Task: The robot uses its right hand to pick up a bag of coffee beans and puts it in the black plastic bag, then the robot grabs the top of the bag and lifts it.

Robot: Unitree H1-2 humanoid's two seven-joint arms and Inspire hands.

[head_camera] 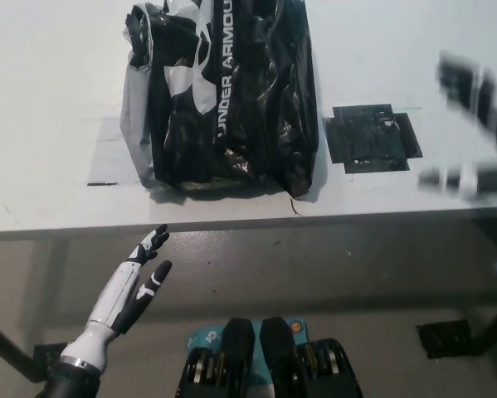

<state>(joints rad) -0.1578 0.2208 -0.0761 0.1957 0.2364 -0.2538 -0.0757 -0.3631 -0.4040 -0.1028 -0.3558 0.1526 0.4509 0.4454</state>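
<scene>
The left hand (136, 278) hangs below the table (49, 99) edge, fingers spread, holding nothing. The right hand (476, 124) is a blur at the far right above the table; whether it is spread or closed, I cannot tell. The bag (227, 91) stands on the table, beside a black patch (371, 138).

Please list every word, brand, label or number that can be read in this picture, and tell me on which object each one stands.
"UNDER ARMOUR": white letters, running lengthwise on the black plastic bag that lies on the white table.
A large white logo beside those letters on the same bag: a sign, no words.
The black patch on the table: no readable text.
Nothing else is readable.
</scene>
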